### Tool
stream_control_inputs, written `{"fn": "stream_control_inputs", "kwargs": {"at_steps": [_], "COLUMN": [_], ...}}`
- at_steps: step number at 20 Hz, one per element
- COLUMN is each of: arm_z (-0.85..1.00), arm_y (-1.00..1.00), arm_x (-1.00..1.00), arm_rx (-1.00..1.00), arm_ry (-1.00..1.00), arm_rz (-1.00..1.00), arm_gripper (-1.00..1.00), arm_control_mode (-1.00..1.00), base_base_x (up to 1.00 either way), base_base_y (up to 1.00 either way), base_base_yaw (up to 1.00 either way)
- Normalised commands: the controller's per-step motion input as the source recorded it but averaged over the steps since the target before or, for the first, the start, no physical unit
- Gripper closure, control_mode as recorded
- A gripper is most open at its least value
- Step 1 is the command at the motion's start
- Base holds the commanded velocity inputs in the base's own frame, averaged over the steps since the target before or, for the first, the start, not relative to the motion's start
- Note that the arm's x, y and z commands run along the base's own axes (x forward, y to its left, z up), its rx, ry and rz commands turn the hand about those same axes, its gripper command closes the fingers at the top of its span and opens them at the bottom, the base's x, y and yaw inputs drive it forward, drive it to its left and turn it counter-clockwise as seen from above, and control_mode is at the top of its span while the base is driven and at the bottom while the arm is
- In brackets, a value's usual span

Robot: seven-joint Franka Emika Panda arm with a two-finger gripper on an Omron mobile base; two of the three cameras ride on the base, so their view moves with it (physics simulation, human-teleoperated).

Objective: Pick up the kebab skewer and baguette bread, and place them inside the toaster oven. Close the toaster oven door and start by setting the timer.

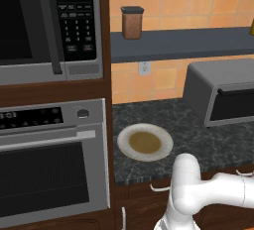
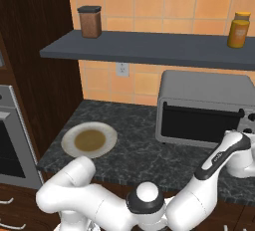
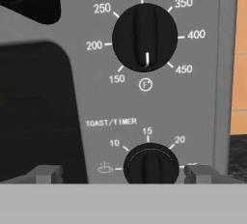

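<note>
The grey toaster oven [image 2: 204,95] stands on the dark counter at the right, its dark glass door [image 2: 196,123] shut. In the hand view I face its control panel close up, with the temperature knob [image 3: 144,37] above and the toast/timer knob [image 3: 151,165] below. My gripper [image 3: 123,174] is open, one fingertip [image 3: 48,174] left of the timer knob and the other [image 3: 198,174] right of it; contact cannot be judged. The white plate [image 1: 124,147] lies empty. The kebab skewer and the baguette bread are hidden from view.
A black-panelled microwave [image 1: 49,21] and the built-in wall oven [image 1: 49,169] fill the cabinet at the left. A shelf [image 2: 149,48] over the counter carries a brown jar [image 2: 90,21] and a yellow bottle [image 2: 239,30]. My arm [image 2: 219,163] reaches across the counter's front edge.
</note>
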Motion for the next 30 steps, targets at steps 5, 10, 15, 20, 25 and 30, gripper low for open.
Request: {"fn": "stream_control_inputs", "kwargs": {"at_steps": [5,10,15,20,25,30], "arm_z": [0.00,0.00,0.00,0.00,0.00,0.00], "arm_y": [-0.02,-0.11,-0.09,-0.04,-0.01,0.00], "arm_x": [0.00,0.00,0.00,0.03,0.02,0.03], "arm_rx": [0.00,0.00,0.00,0.00,0.00,0.00], "arm_ry": [0.00,0.00,0.00,0.00,0.00,0.00], "arm_rz": [0.00,0.00,0.00,0.00,0.00,0.00], "arm_gripper": [-1.00,-1.00,-1.00,-1.00,-1.00,-1.00], "arm_control_mode": [-1.00,-1.00,-1.00,-1.00,-1.00,-1.00], "base_base_x": [0.00,0.00,0.00,0.00,0.00,0.00], "base_base_y": [0.00,0.00,0.00,0.00,0.00,0.00], "base_base_yaw": [0.00,0.00,0.00,0.00,0.00,0.00]}}
